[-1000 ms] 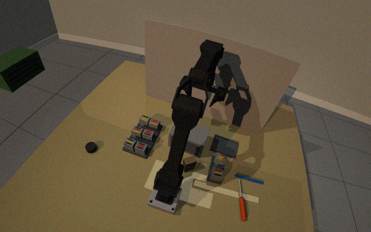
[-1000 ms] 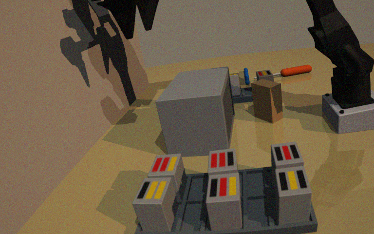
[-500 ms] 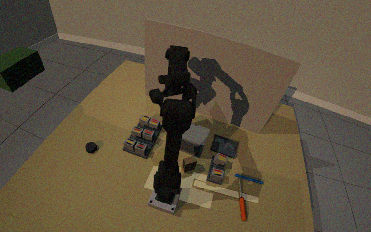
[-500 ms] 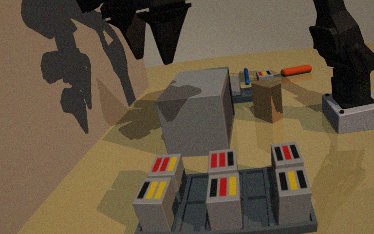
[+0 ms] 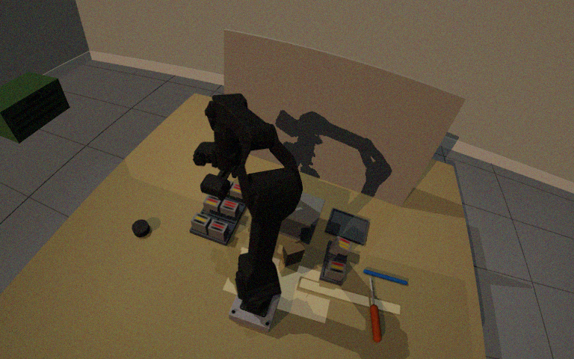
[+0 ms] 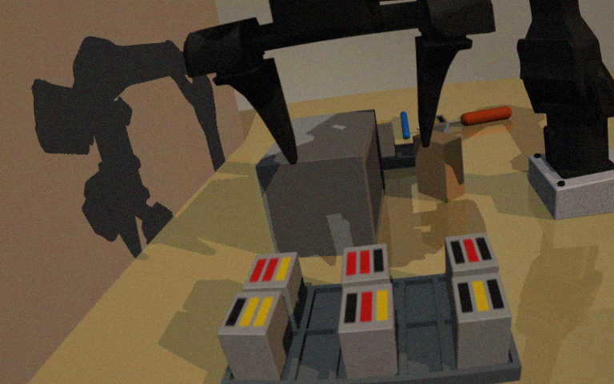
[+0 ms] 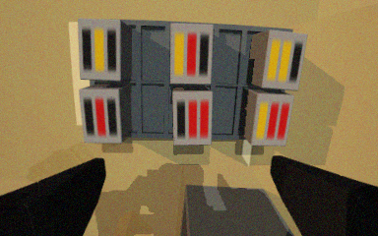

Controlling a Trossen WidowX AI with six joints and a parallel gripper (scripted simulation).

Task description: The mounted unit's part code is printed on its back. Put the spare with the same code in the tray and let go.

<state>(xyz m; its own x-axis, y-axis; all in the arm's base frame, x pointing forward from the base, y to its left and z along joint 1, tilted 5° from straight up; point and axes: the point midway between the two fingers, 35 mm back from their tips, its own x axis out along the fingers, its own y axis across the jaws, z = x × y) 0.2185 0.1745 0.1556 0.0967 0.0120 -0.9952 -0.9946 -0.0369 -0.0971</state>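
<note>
The mounted unit, a large grey box (image 5: 311,209) (image 6: 316,203) (image 7: 226,211), stands beyond the spare rack (image 6: 420,301) (image 7: 155,110); no view shows the code on its back. Six grey spares stand in the rack in three pairs. The middle spare nearer the box (image 5: 229,207) (image 6: 364,265) (image 7: 192,118) has two red bars and one black. Its neighbour (image 6: 366,312) (image 7: 191,54) has black, red and yellow bars. The dark, shallow tray (image 5: 338,220) is empty. My gripper (image 6: 359,154) (image 7: 189,165) is open and empty, above the rack and box area, with the spares ahead of its fingers in the wrist view.
A second small rack with two striped units (image 5: 337,271) stands beside the tray. A brown block (image 5: 292,254) (image 6: 436,165) stands near the box. A blue rod (image 5: 385,277), an orange screwdriver (image 5: 375,324) and a black puck (image 5: 140,228) lie on the table. A tall panel (image 5: 338,75) stands behind.
</note>
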